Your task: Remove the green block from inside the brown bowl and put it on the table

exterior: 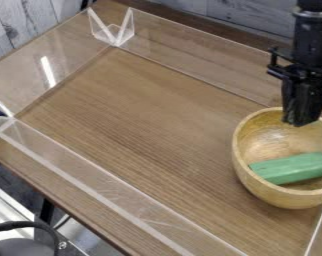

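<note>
The broad brown wood-grain table [137,120], fenced by low clear acrylic walls [70,165], lies bare to the left, offering ample room to set something down. At right, the small flat green block [292,168] rests unheld inside the round tan wooden bowl [257,185]. The black gripper [303,115] hangs pointing down above the bowl's far rim, seemingly lining up a descent; whether its jaws are parted I cannot tell.

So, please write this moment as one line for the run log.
phase: approach | tool: above far rim of brown bowl, nothing held | green block: lying in bowl | table: block not placed yet
</note>
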You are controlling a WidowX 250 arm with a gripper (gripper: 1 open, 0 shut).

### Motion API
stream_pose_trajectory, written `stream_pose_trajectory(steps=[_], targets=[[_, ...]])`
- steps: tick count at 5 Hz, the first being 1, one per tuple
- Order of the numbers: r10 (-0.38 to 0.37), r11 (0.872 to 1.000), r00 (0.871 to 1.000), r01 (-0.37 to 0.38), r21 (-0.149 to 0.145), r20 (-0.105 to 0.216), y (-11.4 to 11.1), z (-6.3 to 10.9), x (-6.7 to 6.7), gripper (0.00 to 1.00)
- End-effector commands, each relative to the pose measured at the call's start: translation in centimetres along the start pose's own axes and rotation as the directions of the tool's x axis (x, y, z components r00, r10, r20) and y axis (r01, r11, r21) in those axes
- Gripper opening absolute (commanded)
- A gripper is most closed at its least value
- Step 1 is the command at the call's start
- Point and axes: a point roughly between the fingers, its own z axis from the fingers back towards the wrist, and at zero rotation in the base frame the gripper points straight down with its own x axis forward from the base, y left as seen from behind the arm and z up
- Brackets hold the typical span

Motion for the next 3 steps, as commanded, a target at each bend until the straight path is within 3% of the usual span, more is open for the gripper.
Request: stream_pose_trajectory(steps=[1,2,3], targets=[[-0.054,0.999,0.998,0.053,0.008,0.040,-0.7,0.2,1.8,0.00],[-0.083,0.997,0.996,0.083,0.002,0.012,-0.9,-2.1,2.9,0.00],[-0.106,0.994,0.993,0.104,-0.043,-0.051,-0.1,-3.6,4.2,0.00]])
